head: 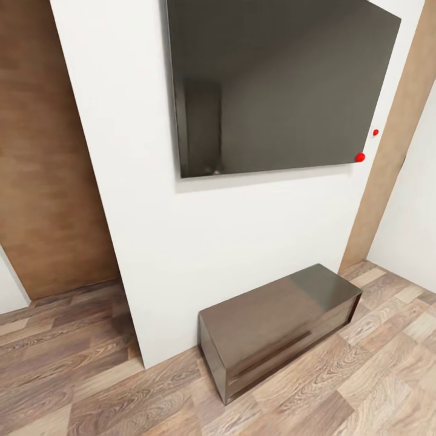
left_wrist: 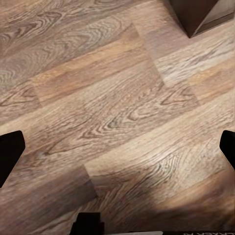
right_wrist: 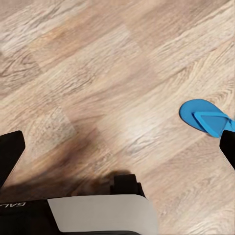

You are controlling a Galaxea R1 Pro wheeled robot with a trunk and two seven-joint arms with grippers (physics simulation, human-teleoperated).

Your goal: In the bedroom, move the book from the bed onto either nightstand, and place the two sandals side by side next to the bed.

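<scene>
Sandal [right_wrist: 205, 117] — one bright blue sandal lies flat on the wood floor [right_wrist: 98, 73], free of the right gripper [right_wrist: 117, 147] and a little apart from its finger [right_wrist: 227, 147], with part of it cut off behind that finger. That is the single task thing to be seen. The second sandal, the book, the bed and the nightstands lie outside what the cameras take in, so nothing tells whether the book has been moved or where the pair must end up; as far as can be judged, both halves of the job are still to do, and the robot seems to be travelling through the room.

Ahead of the robot, the head view looks at a white wall [head: 151, 242] with a dark flat screen [head: 272, 85] mounted on it and, directly below the screen, a long low dark cabinet [head: 278, 327] on the floor — not a nightstand.

Both grippers are spread wide and carry nothing. The left gripper [left_wrist: 117, 147] hangs over bare planks, with a corner of the cabinet near it.

The fingers of each gripper show just as dark tips at the picture edges. Two small red dots [head: 361, 157] beside the screen are too small to identify.
</scene>
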